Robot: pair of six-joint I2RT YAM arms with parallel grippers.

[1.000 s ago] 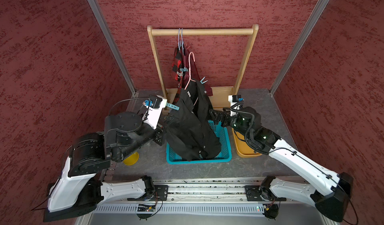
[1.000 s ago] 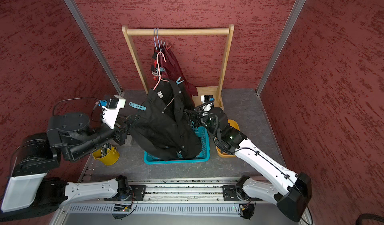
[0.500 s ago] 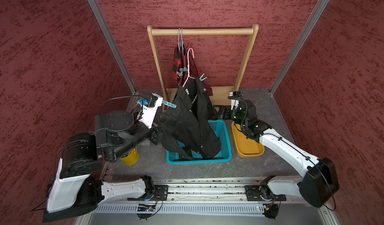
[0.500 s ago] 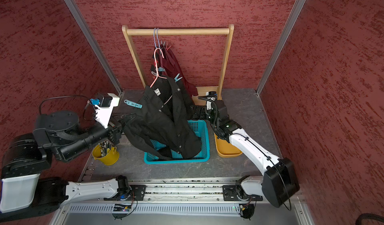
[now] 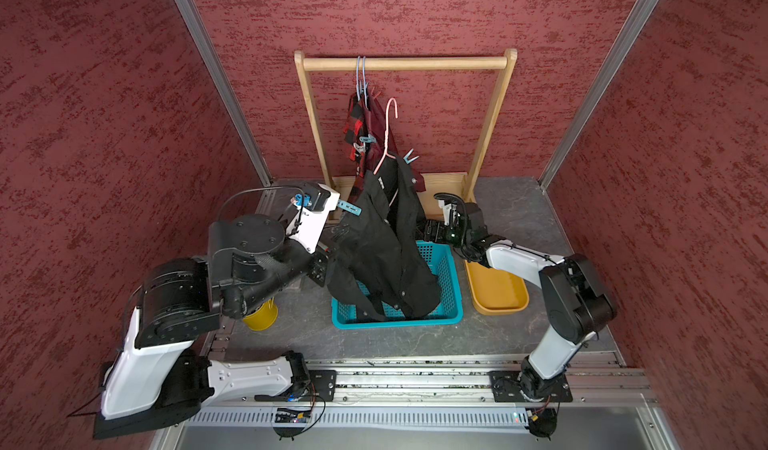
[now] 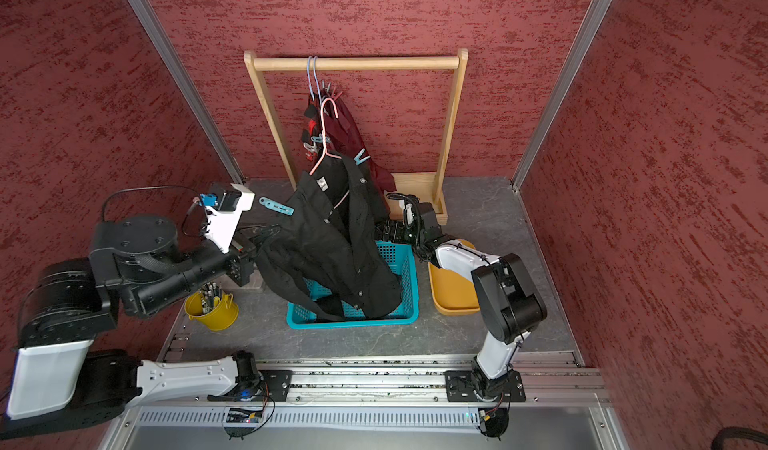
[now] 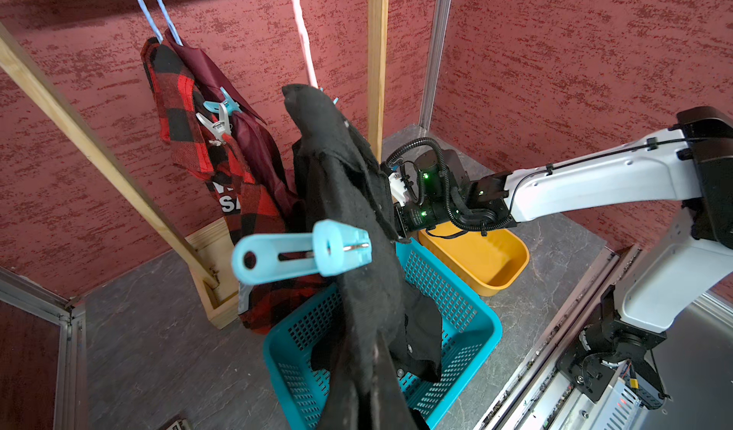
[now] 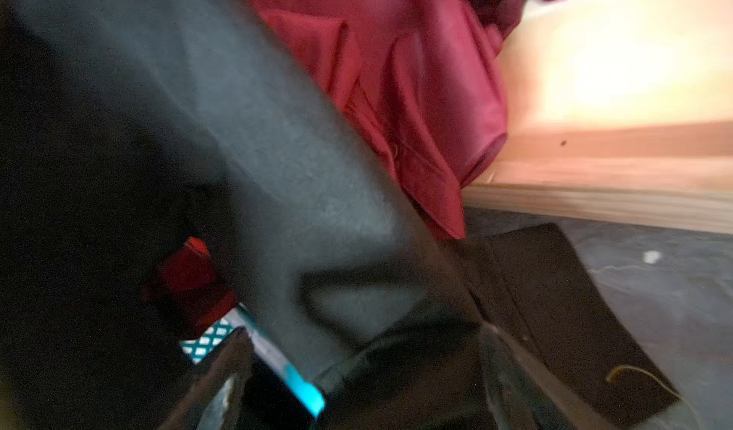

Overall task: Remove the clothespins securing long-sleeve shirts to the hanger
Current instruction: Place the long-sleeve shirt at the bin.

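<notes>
Red textured walls are closing in a grey table (image 5: 540, 228), and a wooden rack (image 5: 405, 62) is standing at the back.

- Bucket (image 6: 212, 309): yellow, holding pens, sitting at the table's left edge under the left arm.
- Left gripper (image 5: 338, 240): jaws closed, pinching the black shirt's left side, with the cloth stretching toward it.
- Left pin (image 5: 349, 207): teal, clipping the black shirt's left shoulder and sticking out sideways.
- Plaid shirt (image 7: 178, 102): hanging from the blue hangers (image 5: 360, 78) on the bar, touching the maroon shirt (image 7: 258, 150).
- Teal pin (image 7: 228, 104) and white pin (image 7: 218, 124): clipping those two shirts, one just beside the other.
- Black shirt (image 5: 386, 252): riding on a pink hanger (image 5: 388, 136) whose hook is hanging clear below the bar. The hem is draping into the basket.
- Right pin (image 5: 410, 157): teal, gripping the black shirt's right shoulder.
- Basket (image 5: 453, 302): teal mesh, sitting mid-table.
- Right gripper (image 8: 363, 340): reaching in at the black shirt's right edge, above the basket rim. Its jaws are standing wide apart in the blurred wrist view, with black cloth lying between them.
- Tray (image 5: 498, 294): orange, lying just right of the basket.
</notes>
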